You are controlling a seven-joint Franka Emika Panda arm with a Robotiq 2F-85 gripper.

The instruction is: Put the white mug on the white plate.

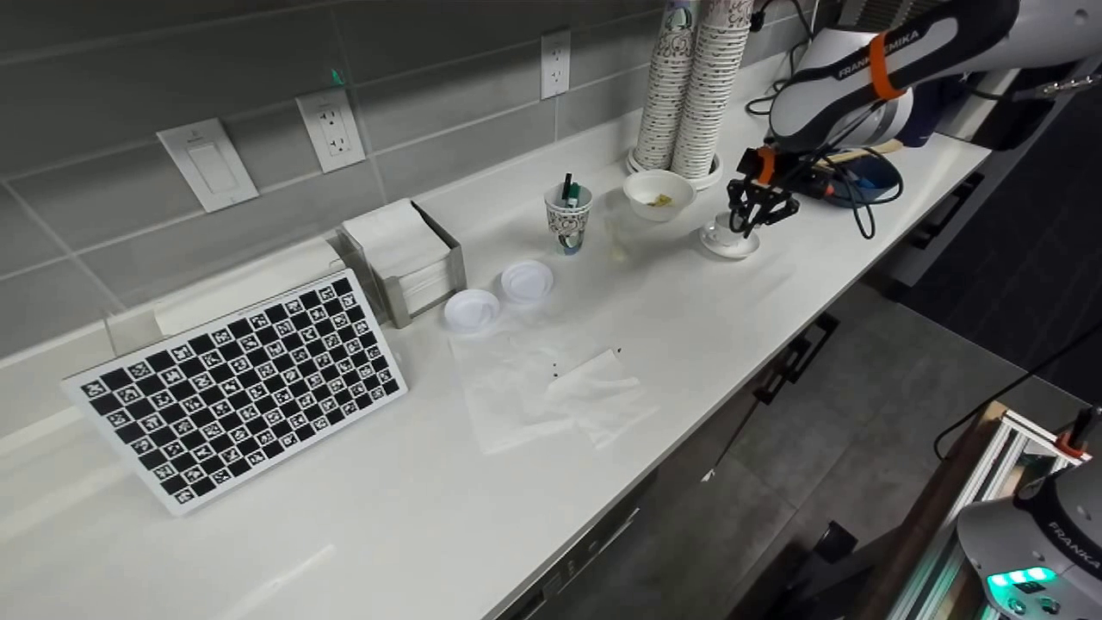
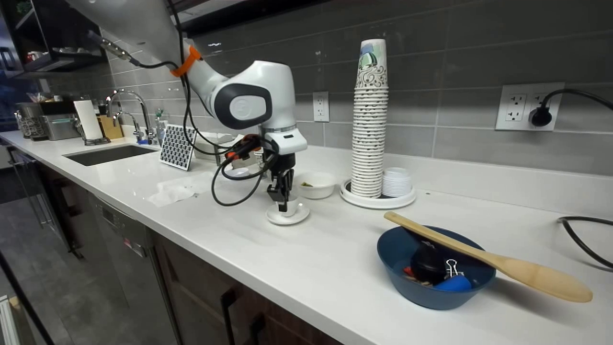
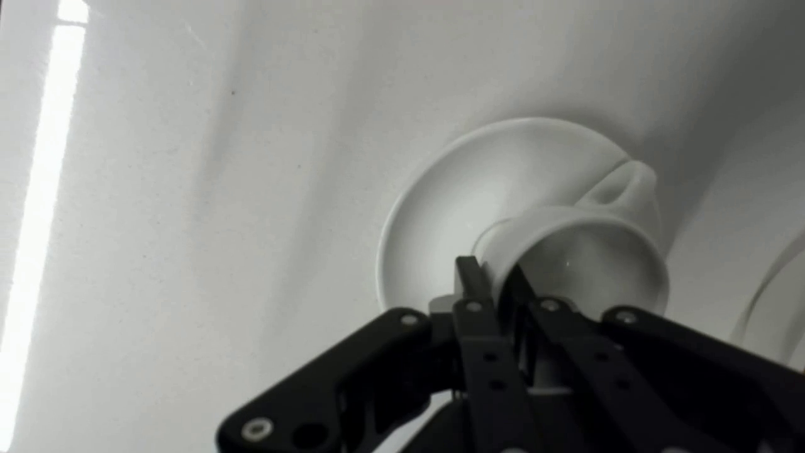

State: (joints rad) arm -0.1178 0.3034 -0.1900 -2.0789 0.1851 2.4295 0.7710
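The white mug (image 3: 597,270) is upright over the white plate (image 3: 427,239), off toward one side of it in the wrist view. Its handle points outward past the plate's rim. My gripper (image 3: 493,274) is shut on the mug's wall, one finger inside the mouth and one outside. In both exterior views the mug (image 1: 721,231) (image 2: 292,207) shows partly behind the gripper (image 1: 742,226) (image 2: 284,207), over the plate (image 1: 732,251) (image 2: 287,221). I cannot tell whether the mug's base touches the plate; the base is hidden.
A white bowl (image 1: 661,191) stands close behind the plate. Tall stacks of paper cups (image 2: 369,143) rise from a round tray (image 2: 378,203). A dark blue dish (image 2: 431,299) holds small items, with a wooden spoon (image 2: 536,275) across it. A cup with markers (image 1: 568,220) stands nearby.
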